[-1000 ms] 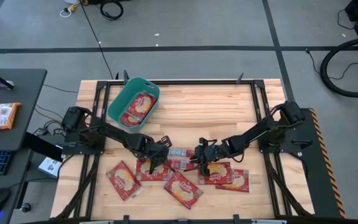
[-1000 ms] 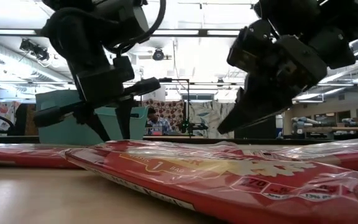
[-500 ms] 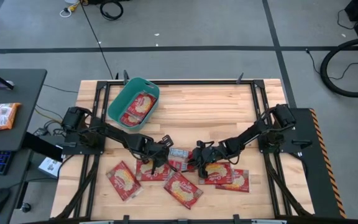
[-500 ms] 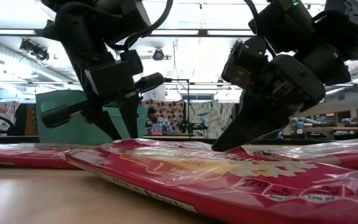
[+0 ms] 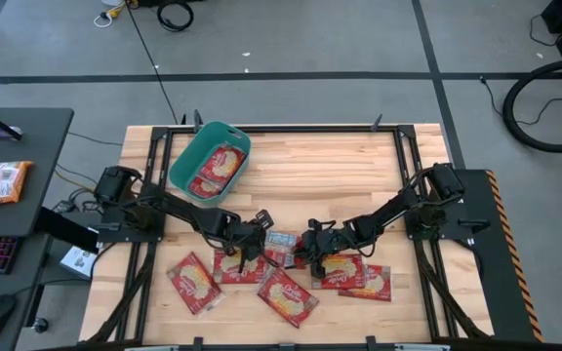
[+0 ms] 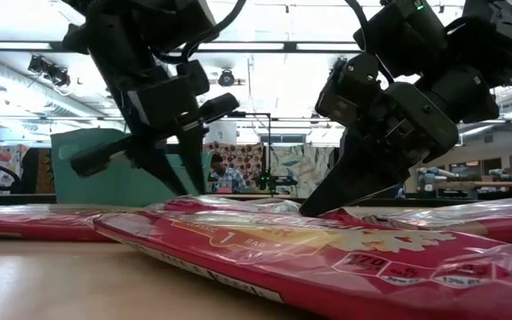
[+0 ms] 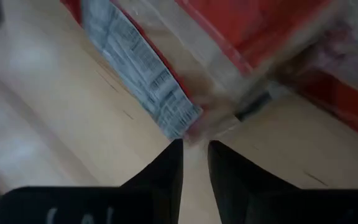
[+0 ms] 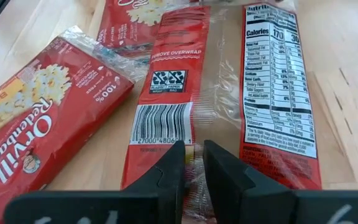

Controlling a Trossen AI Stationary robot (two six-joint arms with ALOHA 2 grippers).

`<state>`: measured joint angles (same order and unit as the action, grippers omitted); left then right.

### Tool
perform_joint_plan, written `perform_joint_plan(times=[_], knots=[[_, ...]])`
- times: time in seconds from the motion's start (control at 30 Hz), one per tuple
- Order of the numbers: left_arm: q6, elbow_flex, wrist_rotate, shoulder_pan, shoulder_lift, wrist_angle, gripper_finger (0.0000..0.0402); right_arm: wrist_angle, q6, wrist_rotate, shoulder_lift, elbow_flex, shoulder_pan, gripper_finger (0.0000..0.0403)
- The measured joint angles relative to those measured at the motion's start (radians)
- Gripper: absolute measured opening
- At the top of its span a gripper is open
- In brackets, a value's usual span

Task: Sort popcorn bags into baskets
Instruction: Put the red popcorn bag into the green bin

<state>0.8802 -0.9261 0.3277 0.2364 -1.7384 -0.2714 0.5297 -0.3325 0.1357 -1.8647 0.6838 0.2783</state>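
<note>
A pale-backed popcorn bag (image 5: 279, 240) (image 8: 222, 93) lies flat at the table's middle, among several red popcorn bags (image 5: 286, 295) (image 6: 327, 253) spread along the near side. My right gripper (image 5: 307, 252) (image 8: 193, 158) is down at its right end and nearly shut. My left gripper (image 5: 254, 244) (image 7: 194, 149) stands low at its left end. Its fingers are almost together at the bag's corner (image 7: 188, 127). The teal basket (image 5: 185, 156) (image 6: 87, 169) sits at the far left with packets (image 5: 215, 168) inside. My right gripper is over the pale-backed bag's clear end seam (image 8: 191, 148), just below the barcode, its two fingers slightly apart. It comes slanting down from the table's right. The bag lies flat on the table. My left gripper has its tips at the bag's corner; whether they touch it, I cannot tell.
Bare wood (image 5: 340, 175) lies between the basket and the right arm's base. A red bag (image 8: 36, 130) overlaps the table beside the pale-backed one. A side desk (image 5: 8, 175) with packets stands left of the table. A person (image 6: 223, 176) shows far behind.
My right gripper has come down and slightly toward the table's left, onto the end of the pale-backed bag. My left gripper has shifted a little toward that bag, tipped, and risen slightly. The bags have stayed in place.
</note>
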Motion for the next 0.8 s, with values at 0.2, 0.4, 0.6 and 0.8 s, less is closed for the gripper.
perform_joint_plan(times=[0.2, 0.4, 0.6, 0.8], knots=[[-0.057, 0.001, -0.163, -0.059, 0.064, -0.047, 0.0079, -0.019, 0.039, 0.004, 0.030, -0.001, -0.001, 0.0066], [-0.181, 0.000, -0.346, -0.112, 0.092, -0.049, 0.0079, -0.067, 0.166, 0.067, 0.102, 0.001, 0.028, 0.0066], [-0.254, 0.002, -0.402, -0.109, 0.044, 0.000, 0.0079, -0.215, 0.207, 0.140, 0.096, 0.073, 0.094, 0.0068], [-0.269, 0.000, -0.371, -0.109, 0.041, 0.077, 0.0079, -0.410, 0.270, 0.269, 0.096, 0.201, 0.159, 0.0099]])
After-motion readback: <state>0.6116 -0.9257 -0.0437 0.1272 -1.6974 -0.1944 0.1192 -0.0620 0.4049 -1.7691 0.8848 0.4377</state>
